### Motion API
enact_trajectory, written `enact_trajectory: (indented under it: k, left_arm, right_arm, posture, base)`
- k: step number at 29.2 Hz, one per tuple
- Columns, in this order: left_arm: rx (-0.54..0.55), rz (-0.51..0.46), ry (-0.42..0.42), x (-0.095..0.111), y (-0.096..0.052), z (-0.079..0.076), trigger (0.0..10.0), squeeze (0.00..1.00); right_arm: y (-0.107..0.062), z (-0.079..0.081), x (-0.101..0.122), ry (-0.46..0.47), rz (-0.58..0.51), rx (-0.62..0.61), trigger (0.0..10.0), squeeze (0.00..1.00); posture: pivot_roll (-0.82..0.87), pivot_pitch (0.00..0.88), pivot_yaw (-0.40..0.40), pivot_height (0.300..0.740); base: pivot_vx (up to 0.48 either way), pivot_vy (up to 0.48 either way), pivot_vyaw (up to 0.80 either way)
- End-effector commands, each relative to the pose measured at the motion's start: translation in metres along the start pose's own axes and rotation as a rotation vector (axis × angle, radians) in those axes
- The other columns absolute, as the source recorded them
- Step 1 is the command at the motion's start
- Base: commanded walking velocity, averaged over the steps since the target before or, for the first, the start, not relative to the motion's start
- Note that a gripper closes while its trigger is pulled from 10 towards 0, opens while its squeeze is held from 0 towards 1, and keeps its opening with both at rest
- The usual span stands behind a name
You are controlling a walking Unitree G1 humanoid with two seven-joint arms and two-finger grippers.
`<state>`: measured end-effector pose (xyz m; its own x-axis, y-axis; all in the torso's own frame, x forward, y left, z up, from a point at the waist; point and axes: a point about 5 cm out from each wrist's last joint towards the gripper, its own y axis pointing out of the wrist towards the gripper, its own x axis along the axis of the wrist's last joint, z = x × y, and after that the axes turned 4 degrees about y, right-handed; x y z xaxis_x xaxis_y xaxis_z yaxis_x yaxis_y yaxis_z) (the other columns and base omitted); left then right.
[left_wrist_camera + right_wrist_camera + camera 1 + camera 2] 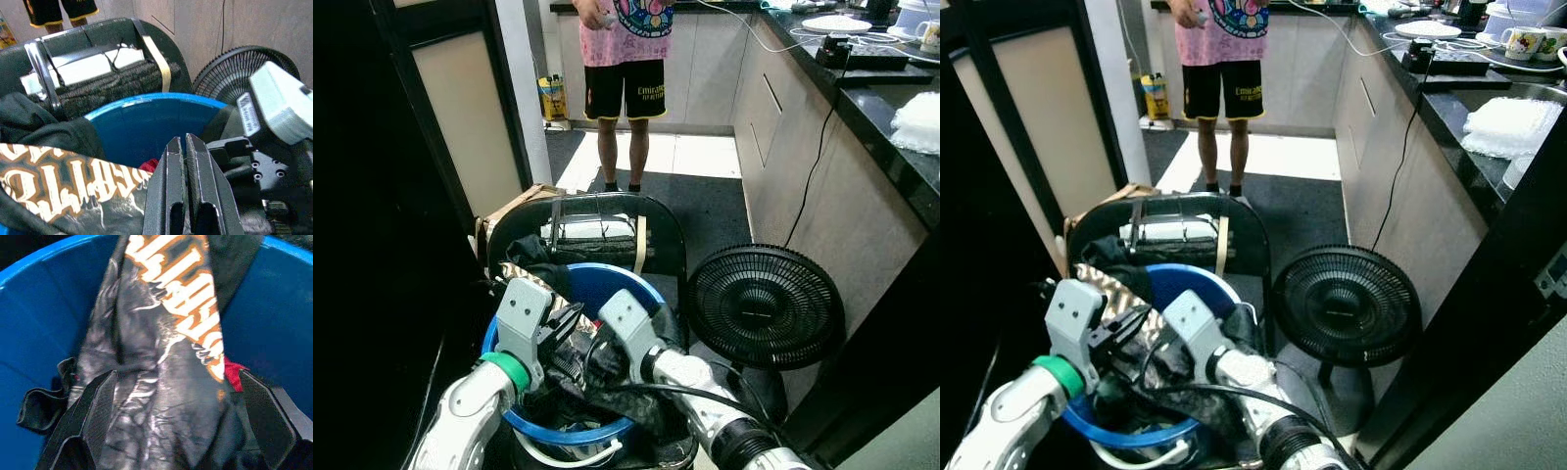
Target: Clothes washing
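Observation:
A blue basin [607, 279] stands in front of a black chair [597, 211], with dark laundry in it. A black shirt with orange and white print [161, 333] hangs over the basin's rim and down inside. A bit of red cloth [234, 374] peeks out beside it. My right gripper [174, 382] is open inside the basin, one finger on each side of the printed shirt. My left gripper [183, 140] is shut just above the same shirt [58, 181], with nothing visible between its fingers. The two wrists are close together over the basin [146, 122].
A black floor fan [764, 305] stands right of the basin. A person [625, 59] in a pink shirt stands beyond the chair. A dark counter [881, 98] with cabinets runs along the right. A dark door frame [460, 108] and a cardboard box [509, 211] are left.

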<state>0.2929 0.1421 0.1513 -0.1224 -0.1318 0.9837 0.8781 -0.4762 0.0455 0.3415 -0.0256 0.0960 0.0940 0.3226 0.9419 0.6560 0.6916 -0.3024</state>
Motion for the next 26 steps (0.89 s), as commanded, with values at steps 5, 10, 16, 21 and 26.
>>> enact_trajectory:
  k: [5,10,16,21,26]
  left_arm:
    - [-0.029,0.021,0.012,-0.001,-0.003,-0.003,10.0,0.0]
    - [-0.057,0.027,0.03,-0.001,-0.003,-0.004,10.0,0.0]
    - [-0.072,0.027,0.031,-0.001,-0.001,-0.006,10.0,0.0]
    - [-0.082,0.024,0.035,0.0,0.0,-0.008,10.0,0.0]
    - [-0.09,0.018,0.039,0.001,0.001,-0.009,10.0,0.0]
  right_arm:
    - [0.004,0.01,-0.01,0.015,0.089,0.069,10.0,0.0]
    - [0.003,0.019,-0.021,-0.046,0.18,0.167,10.0,0.0]
    - [-0.001,0.028,-0.036,-0.077,0.27,0.25,10.0,0.0]
    - [-0.004,0.032,-0.044,-0.12,0.325,0.308,10.0,0.0]
    - [-0.005,0.033,-0.046,-0.13,0.335,0.336,10.0,0.0]
  posture:
    - [0.06,0.093,0.102,0.74]
    - [0.06,0.085,0.105,0.74]
    - [0.06,0.075,0.106,0.74]
    - [0.06,0.072,0.106,0.74]
    - [0.06,0.067,0.105,0.74]
  base:
    - [0.0,0.0,0.0]
    - [0.0,0.0,0.0]
    - [0.0,0.0,0.0]
    - [0.0,0.0,0.0]
    - [0.0,0.0,0.0]
